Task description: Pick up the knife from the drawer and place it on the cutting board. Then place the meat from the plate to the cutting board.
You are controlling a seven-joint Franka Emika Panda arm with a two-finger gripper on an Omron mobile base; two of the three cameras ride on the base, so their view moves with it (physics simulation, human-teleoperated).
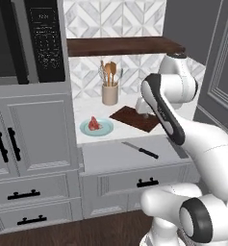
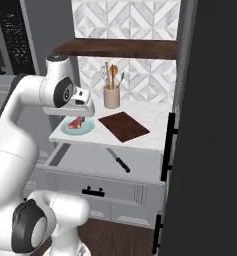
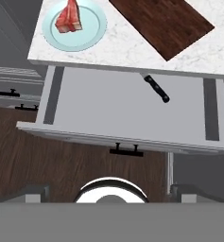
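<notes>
Step 1 not started: the knife lies in the pulled-out drawer, the hand hangs open above the table. Next, drop onto its black handle.

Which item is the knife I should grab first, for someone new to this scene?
Find the white marble counter holding the dark wooden cutting board. Just below it, a wide light-grey drawer stands pulled open. The knife lies alone on its pale floor: slim, silver blade, black handle.
</notes>
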